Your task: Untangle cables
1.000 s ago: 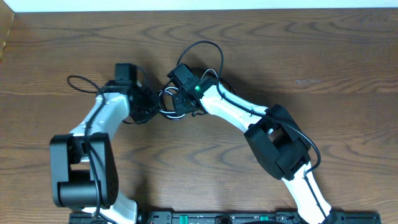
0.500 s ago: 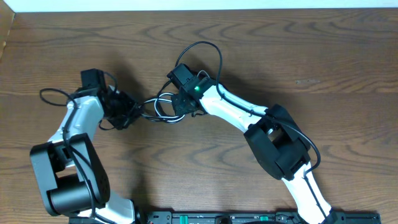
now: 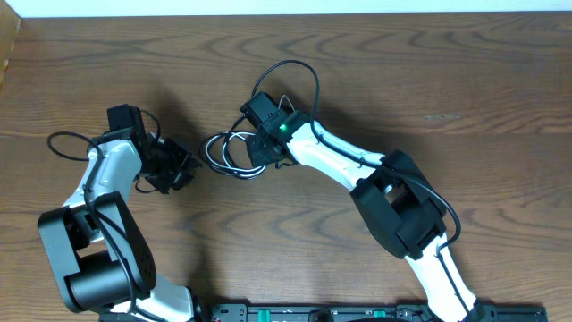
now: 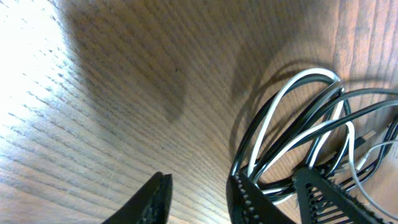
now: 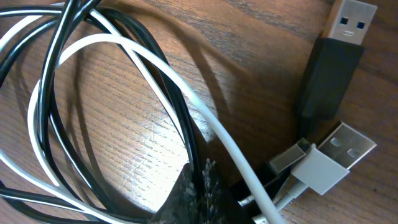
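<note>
The black and white cables lie tangled in a small coil on the wooden table. My right gripper sits on the coil's right side and is shut on the black cable. The white cable runs just beside its jaws. A black USB plug and a white USB plug lie close to it. My left gripper is open and empty, just left of the coil. In the left wrist view the cable loops lie right of its fingers.
Thick black robot wires loop above the right wrist and left of the left arm. The table's back edge runs along the top. Both arm bases stand at the front.
My left gripper pulled leftward from the coil, drawing the loops out to the left, then opened and let go. The right gripper has stayed in place, shut on the cable.
</note>
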Controlling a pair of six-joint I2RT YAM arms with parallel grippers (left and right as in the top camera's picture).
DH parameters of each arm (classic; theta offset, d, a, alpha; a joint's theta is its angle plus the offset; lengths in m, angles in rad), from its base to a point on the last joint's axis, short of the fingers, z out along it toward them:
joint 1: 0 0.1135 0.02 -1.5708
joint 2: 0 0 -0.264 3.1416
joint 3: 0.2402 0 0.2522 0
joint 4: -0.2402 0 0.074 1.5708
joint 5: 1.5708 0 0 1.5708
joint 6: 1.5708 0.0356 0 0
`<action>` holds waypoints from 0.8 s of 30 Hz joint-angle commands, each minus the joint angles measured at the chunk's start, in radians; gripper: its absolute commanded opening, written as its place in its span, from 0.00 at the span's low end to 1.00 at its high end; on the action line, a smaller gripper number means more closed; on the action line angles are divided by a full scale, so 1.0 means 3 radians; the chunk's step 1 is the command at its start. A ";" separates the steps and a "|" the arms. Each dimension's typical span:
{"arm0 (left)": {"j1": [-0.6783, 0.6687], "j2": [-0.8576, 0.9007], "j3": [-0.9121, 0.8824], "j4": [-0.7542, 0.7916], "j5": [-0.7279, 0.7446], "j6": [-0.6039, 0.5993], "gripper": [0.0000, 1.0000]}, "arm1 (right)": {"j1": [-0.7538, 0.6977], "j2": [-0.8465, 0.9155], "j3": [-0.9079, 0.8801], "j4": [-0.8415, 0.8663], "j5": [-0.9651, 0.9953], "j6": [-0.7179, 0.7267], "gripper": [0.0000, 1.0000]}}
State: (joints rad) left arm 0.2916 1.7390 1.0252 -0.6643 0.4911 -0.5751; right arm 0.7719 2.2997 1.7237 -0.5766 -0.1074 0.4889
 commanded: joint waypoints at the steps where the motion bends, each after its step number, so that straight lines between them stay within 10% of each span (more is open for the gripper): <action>1: -0.0029 -0.0075 -0.0023 -0.0045 -0.0055 0.0017 0.36 | -0.0024 0.0141 -0.0112 -0.0042 0.0172 -0.0028 0.01; 24: -0.1024 -0.0090 -0.0024 0.0106 -0.0647 -0.0552 0.44 | -0.0024 0.0141 -0.0112 -0.0033 0.0172 -0.0028 0.01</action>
State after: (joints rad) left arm 0.0086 1.7351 1.0252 -0.6247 0.3943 -0.6903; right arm 0.7719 2.2997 1.7229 -0.5739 -0.1066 0.4889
